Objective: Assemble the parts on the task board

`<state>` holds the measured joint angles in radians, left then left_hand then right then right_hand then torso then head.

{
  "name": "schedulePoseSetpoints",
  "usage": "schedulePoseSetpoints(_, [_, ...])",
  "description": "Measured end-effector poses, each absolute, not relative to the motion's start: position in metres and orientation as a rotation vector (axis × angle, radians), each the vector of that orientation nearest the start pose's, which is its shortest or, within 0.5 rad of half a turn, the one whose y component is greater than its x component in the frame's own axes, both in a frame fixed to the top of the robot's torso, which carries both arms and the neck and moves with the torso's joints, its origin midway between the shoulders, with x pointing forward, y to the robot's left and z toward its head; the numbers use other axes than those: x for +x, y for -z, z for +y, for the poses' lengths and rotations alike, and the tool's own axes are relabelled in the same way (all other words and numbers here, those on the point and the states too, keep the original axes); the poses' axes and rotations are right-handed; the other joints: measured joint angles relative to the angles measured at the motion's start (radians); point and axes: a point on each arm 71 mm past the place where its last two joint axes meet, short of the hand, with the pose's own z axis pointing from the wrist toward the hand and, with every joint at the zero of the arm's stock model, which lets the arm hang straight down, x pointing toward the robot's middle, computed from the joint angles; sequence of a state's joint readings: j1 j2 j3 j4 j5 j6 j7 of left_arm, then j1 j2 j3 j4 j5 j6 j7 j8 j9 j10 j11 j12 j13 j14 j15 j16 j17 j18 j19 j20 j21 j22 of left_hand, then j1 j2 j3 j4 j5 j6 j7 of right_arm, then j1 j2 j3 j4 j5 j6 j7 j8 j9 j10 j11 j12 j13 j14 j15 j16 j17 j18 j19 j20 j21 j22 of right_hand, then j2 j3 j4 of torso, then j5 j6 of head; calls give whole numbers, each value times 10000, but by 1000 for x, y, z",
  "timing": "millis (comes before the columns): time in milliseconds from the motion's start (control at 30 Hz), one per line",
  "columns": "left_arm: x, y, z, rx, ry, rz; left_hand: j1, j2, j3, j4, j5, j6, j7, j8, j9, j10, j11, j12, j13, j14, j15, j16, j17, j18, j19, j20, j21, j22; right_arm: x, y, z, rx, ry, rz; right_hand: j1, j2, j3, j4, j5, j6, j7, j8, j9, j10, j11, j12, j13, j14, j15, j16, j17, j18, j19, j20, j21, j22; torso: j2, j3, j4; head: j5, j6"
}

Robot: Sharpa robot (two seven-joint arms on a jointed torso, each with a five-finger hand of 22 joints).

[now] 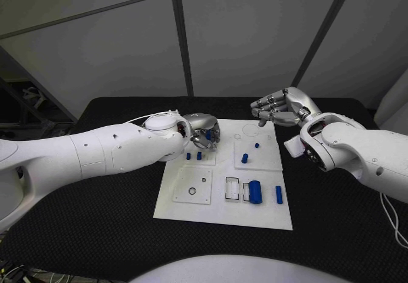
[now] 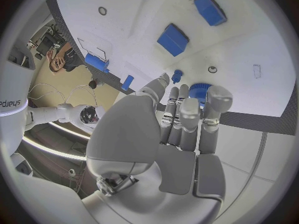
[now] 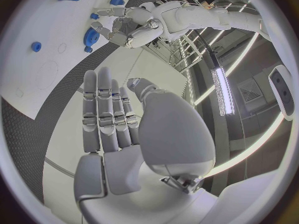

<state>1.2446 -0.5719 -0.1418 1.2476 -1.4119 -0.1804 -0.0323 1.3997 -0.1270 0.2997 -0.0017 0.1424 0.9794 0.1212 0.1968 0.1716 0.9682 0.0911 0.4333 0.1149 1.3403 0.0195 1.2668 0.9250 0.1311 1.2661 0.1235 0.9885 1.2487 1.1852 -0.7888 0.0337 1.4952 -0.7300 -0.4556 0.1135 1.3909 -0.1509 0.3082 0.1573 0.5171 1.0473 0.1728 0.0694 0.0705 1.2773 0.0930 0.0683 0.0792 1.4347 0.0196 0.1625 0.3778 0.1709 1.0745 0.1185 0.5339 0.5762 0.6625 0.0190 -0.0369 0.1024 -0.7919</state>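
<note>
Board (image 1: 223, 211) lay flat mid-table (image 1: 102, 236), its long sides running away from the robot; dark table showed on all sides of it, widest to the left and right. The board's near strip was bare.

Left hand (image 1: 200, 131) hovered over the board's far-left corner, arm crossing the table left of the board. In the left wrist view its fingers (image 2: 184, 117) were bent, close together, tips at a blue gear (image 2: 198, 91); whether they touched or gripped the gear could not be told. Head view hid most of the gear behind this hand.

Right hand (image 1: 279, 108) hung above the table just beyond the board's far-right corner, fingers curled, holding nothing that showed. In the right wrist view its fingers (image 3: 106, 112) lay side by side, clear of the board.

Parts on the board: two small pegs (image 1: 193, 156) near the left hand; a peg (image 1: 244, 158) and a smaller stud (image 1: 257, 145) on the raised far-right plate; a thick cylinder (image 1: 255, 193) and a thin pin (image 1: 279, 194) on the near-right side, beside a rectangular slot (image 1: 232, 188). A square plate (image 1: 193, 186) with a small ring sat near-left.

Left forearm overhung the board's left edge.
</note>
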Motion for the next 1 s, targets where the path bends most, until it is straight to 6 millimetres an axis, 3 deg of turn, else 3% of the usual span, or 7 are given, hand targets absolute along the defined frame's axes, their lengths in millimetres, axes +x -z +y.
schedulePoseSetpoints(500, [525, 222, 132, 3234, 6490, 18387, 113, 34, 329, -51, 0, 142, 1, -79, -141, 208, -71, -195, -138, 143, -72, 262, 194, -1, 223, -54, 478, 359, 501, 160, -188, 5141, -11309, 15363, 0, 0, 0, 0, -1, 0, 0, 0, 0, 0, 0, 0, 1, 0, 0, 0, 1, 0, 0, 0, 0, 1, 2, -1, 2, 2, -60])
schedulePoseSetpoints(1000, [526, 224, 133, 3294, 6318, 18611, 46, -33, 412, -23, 1, 142, 1, -187, -264, 185, 21, -430, -271, 179, -36, 307, 134, -1, 294, -54, 585, 479, 501, 160, -188, 5131, -11320, 15369, 0, 0, 30, 30, 57, 0, 0, 0, 0, 0, 0, 0, -9, 0, 0, 0, -7, 0, 0, 0, 0, 1, 0, -4, 8, 4, -103])
